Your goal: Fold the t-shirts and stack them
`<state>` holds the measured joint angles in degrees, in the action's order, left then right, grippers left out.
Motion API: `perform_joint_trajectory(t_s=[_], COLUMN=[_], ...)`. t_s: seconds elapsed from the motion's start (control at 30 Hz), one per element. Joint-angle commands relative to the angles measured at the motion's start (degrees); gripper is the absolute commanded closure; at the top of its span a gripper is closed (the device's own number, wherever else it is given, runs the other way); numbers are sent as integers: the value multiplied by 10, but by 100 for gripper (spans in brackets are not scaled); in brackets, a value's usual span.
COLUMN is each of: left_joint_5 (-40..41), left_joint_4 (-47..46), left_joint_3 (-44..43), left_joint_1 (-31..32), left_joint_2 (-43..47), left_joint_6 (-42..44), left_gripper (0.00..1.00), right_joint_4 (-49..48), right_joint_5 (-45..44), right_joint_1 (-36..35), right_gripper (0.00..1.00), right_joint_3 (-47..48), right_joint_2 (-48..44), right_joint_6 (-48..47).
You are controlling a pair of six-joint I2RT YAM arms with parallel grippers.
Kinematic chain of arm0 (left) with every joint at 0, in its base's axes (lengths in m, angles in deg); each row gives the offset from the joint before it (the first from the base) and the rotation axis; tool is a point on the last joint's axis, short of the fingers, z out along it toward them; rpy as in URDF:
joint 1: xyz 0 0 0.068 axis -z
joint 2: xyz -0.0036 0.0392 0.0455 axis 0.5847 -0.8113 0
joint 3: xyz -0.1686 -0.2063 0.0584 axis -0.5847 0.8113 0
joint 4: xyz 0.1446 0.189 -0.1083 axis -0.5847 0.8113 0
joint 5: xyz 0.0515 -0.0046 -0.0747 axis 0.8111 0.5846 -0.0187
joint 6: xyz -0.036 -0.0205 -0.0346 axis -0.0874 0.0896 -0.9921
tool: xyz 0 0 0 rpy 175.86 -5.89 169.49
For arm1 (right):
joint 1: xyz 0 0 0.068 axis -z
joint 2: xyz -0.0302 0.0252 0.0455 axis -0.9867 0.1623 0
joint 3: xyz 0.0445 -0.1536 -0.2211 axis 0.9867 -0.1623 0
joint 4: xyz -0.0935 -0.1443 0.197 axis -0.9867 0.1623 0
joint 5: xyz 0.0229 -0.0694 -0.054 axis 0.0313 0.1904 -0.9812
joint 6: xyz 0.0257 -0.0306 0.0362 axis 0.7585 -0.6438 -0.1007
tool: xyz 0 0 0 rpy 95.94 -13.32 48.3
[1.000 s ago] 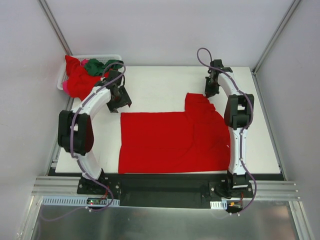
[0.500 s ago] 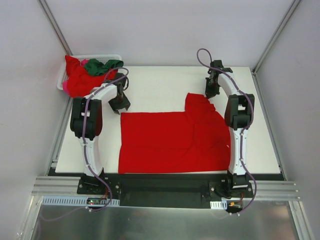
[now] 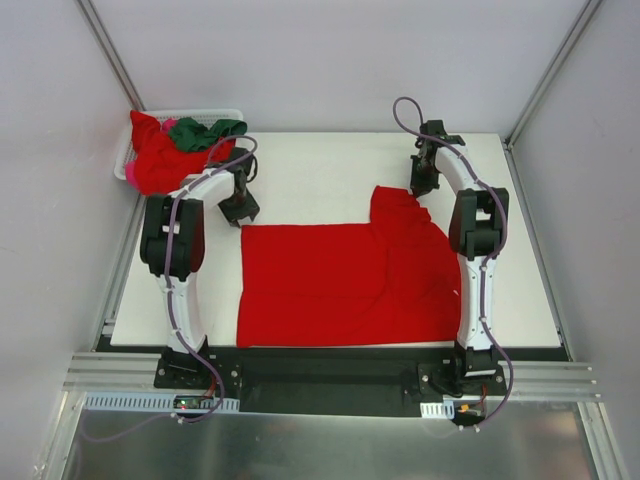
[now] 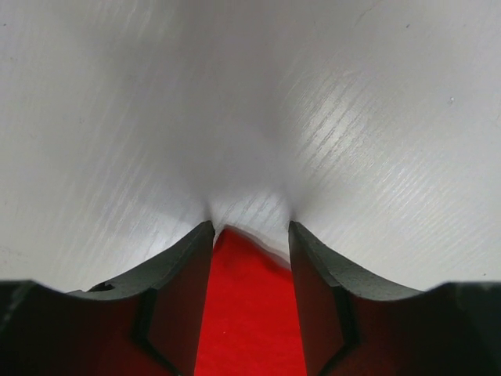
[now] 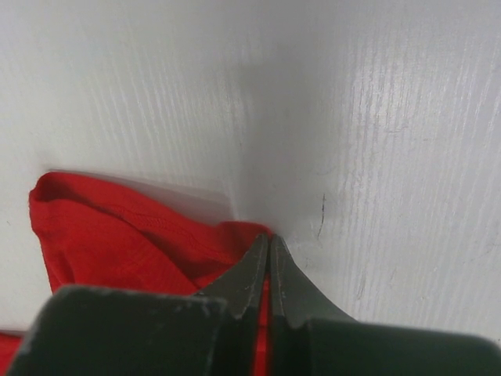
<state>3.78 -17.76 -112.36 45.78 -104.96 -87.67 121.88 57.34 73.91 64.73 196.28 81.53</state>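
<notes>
On the table (image 3: 320, 170), we are handling a spread shirt (image 3: 330, 285).
Our right hand (image 5: 270, 239) is pinching its far edge; our left hand (image 4: 250, 227) is straddling a corner, fingers apart.

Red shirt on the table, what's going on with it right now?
Two robot arms are working on a red t-shirt spread on the white table. The right gripper is shut on cloth at its far right sleeve. The left gripper sits at the far left corner, jaws apart with that corner between them. A heap of shirts waits in the basket.
</notes>
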Motion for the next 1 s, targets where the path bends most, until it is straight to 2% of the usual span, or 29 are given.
perform_joint_trajectory(t_s=[0.0, 0.43, 0.5, 0.6, 0.63, 0.67, 0.97], left_joint_5=[4, -10, -12, -18, -19, -20, 0], left_joint_4=[32, 33, 33, 33, 33, 33, 31], left_joint_3=[32, 29, 30, 22, 19, 17, -29], left_joint_1=[-7, 10, 11, 11, 11, 11, 11], left_joint_2=[31, 20, 16, 7, 4, 2, 0], left_joint_6=[-11, -27, -39, -45, -44, -45, -13], left_gripper=[56, 62, 66, 77, 90, 98, 100], right_joint_4=[21, 20, 20, 21, 20, 20, 8], right_joint_5=[-17, -25, -27, -31, -32, -33, -36], right_joint_1=[-3, -3, -3, -3, -2, -2, 3], right_gripper=[99, 99, 99, 99, 99, 99, 99], right_joint_3=[2, -2, -2, -2, -2, -2, 19], right_joint_2=[-42, -43, -44, -46, -46, -46, -47], right_joint_6=[-8, -12, -12, -12, -13, -12, -3])
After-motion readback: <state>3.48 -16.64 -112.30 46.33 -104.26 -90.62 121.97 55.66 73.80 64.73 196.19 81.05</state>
